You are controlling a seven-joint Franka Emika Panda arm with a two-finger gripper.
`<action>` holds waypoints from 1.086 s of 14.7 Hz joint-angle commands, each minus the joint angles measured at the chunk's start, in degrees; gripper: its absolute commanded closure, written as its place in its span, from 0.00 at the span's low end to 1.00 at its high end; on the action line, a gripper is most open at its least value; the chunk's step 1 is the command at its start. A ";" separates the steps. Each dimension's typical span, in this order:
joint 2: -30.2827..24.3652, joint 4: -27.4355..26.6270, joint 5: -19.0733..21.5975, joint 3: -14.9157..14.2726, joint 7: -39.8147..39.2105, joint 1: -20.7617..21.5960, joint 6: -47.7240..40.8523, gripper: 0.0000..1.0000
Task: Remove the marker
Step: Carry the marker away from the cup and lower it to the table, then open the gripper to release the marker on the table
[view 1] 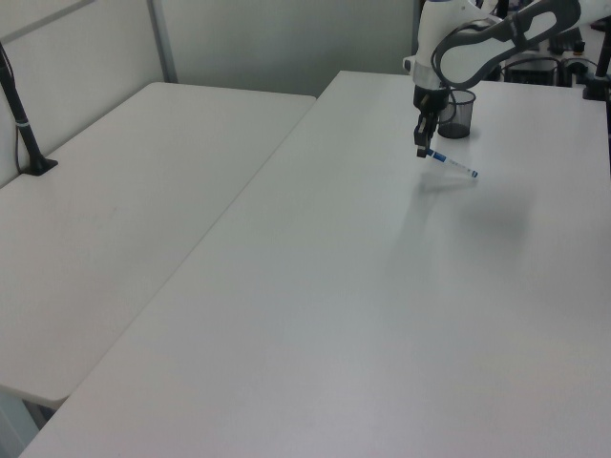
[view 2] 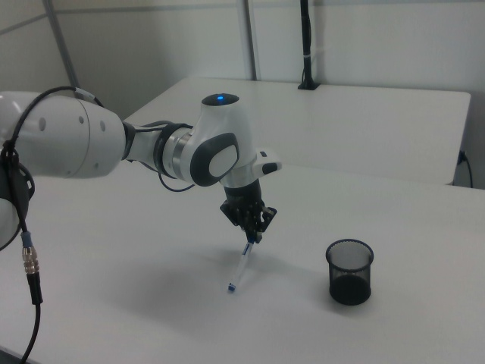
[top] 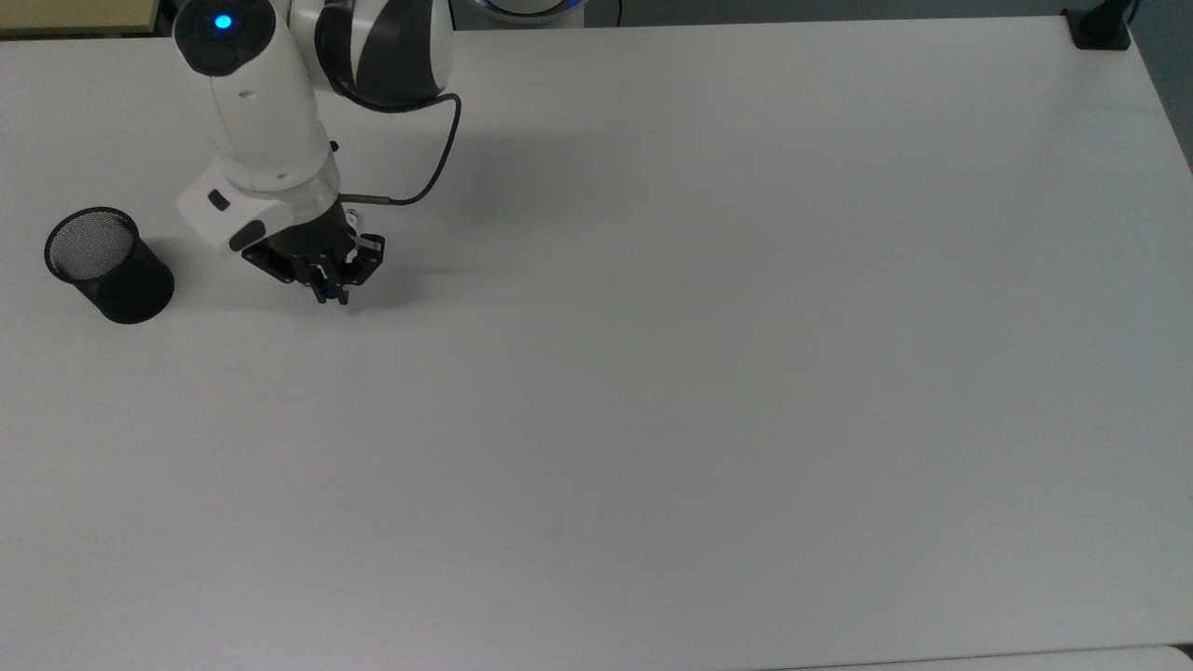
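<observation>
Right view: marker [view 2: 241, 268] label unreadable

Arm enters from the top view's upper left, white links with a dark-grey joint cover, blue status light lit on the joint cap. Last link angles down toward the left-centre of the top view. Black cable loops from the wrist out to the top view's right and back up. Gripper [top: 334, 291] [view 1: 421, 150] [view 2: 252, 236] points down, black fingers closed on the marker [view 1: 452, 164] [view 2: 240, 269] at its capped end. Marker hangs slanted below the fingers. In the right view the forearm runs in from the left edge, wrist bent down at frame centre.
</observation>
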 commanded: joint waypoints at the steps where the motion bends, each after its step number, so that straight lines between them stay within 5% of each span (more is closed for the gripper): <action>1: 2.08 0.57 -0.01 -0.48 0.97 1.19 1.92 0.75; 2: 2.09 0.57 -0.01 -0.48 1.32 1.19 2.46 0.55; 4: 2.35 0.57 -0.01 -0.48 2.29 1.11 2.55 0.31; 8: 1.30 0.83 0.25 -0.48 4.74 1.02 2.29 0.00; 11: -4.40 0.83 0.34 -0.40 8.96 1.54 0.02 0.00; 14: -11.43 3.63 0.69 -0.31 10.29 2.07 -11.64 0.00; 16: -16.87 6.36 4.72 -0.39 11.26 2.16 -21.50 0.00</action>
